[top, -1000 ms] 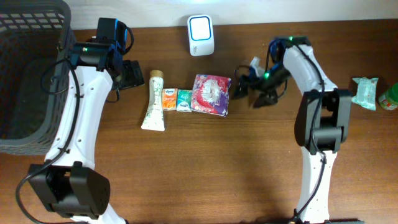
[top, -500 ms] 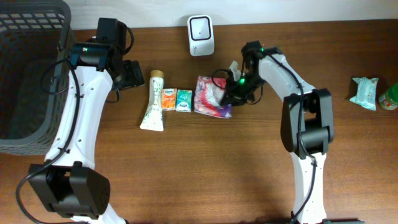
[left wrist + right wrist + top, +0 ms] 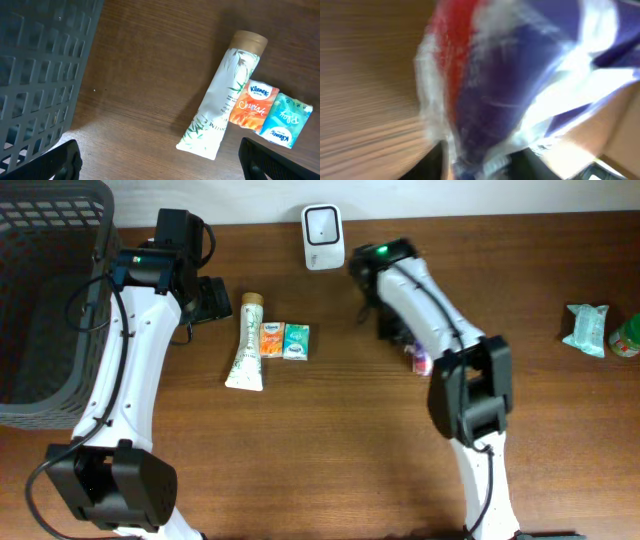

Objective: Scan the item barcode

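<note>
Near the middle of the desk [image 3: 300, 440], the right gripper [image 3: 410, 348] is letting go of the purple-and-red plastic pack [image 3: 485, 90], right of and nearer than the white scanner [image 3: 323, 223], while the left gripper [image 3: 160, 167] is gaping open beside the basket [image 3: 50, 300].

- We are seeing the counter [image 3: 330, 440] showing brown wood grain.
- We are looking at a basket [image 3: 40, 300] in dark grey, its walls forming an open grid.
- We are noting a white tube [image 3: 247, 345] carrying a green leaf print and a tan cap.
- We are finding an orange pack [image 3: 271, 340] and a teal pack [image 3: 296, 341], both carrying white lettering.
- We are seeing a scanner [image 3: 323, 237] in white.
- We are watching the packet [image 3: 510, 90] blurring into red, purple-blue and white.
</note>
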